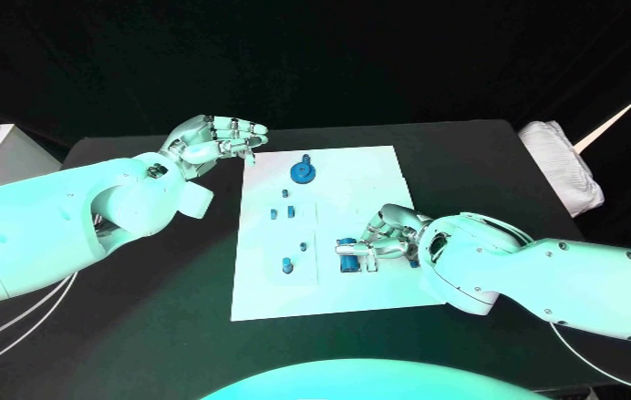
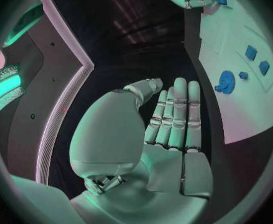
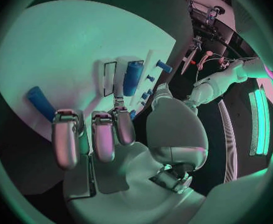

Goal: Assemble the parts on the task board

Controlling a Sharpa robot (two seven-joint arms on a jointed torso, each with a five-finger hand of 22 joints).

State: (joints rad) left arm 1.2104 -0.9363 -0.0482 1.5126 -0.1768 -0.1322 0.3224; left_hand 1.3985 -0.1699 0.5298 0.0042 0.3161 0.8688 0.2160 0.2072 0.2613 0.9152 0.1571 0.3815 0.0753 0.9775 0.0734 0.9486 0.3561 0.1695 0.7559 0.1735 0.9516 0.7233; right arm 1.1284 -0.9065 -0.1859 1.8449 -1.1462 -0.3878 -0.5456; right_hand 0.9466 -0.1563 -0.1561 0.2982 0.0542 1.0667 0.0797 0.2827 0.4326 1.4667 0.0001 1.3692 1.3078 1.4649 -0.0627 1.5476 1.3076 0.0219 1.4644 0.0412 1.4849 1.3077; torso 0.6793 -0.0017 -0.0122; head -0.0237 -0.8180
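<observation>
- Right hand (image 1: 381, 239) low over the task board (image 1: 355, 181), a blue part (image 1: 348, 259) under its fingertips.
- Left hand (image 1: 211, 140) released, holding nothing, just off the board's far corner, beside the blue gear (image 1: 303, 173).

A matte black tabletop (image 1: 158, 327) carries a white rectangular task board (image 1: 355, 190) at its centre, while a crumpled white cloth bundle (image 1: 563, 165) rests near the far right edge.

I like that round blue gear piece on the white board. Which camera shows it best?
The head view: the gear lies unobstructed near the board's far end. The left wrist view shows it small and edge-distorted. I cannot pick it out in the right wrist view.
</observation>
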